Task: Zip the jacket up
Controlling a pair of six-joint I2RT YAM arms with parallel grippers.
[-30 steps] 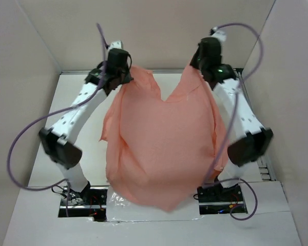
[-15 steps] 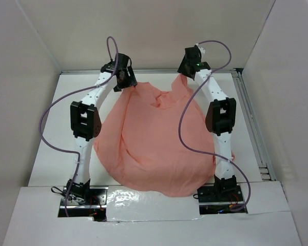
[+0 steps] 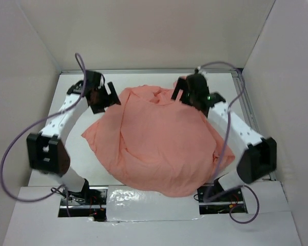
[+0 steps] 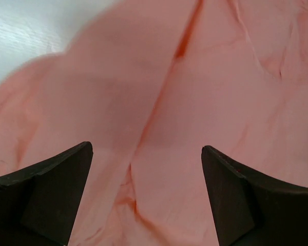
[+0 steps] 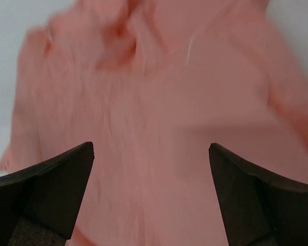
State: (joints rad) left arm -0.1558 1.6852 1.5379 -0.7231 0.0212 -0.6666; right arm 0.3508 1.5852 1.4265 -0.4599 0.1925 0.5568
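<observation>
Top external: wrinkled salmon-pink fabric jacket (image 3: 159, 143) is now dropped flat.
At ten o'clock the left gripper (image 3: 105, 96) and at one o'clock the right gripper (image 3: 186, 92) are opened, empty; zipping remains undone.

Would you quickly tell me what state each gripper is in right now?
Left gripper: open, holding nothing, over the jacket.
Right gripper: open, holding nothing.

From my feed, I see a white tabletop (image 3: 143, 79) boxed in by plain beige panels: a back wall (image 3: 154, 31), a left wall (image 3: 15, 77) and a right wall (image 3: 292, 102). A metal rail (image 3: 248, 105) lines its right edge. A pale board (image 3: 36, 220) and a crinkled foil strip (image 3: 149, 205) cover the near edge. The light is soft and even.
</observation>
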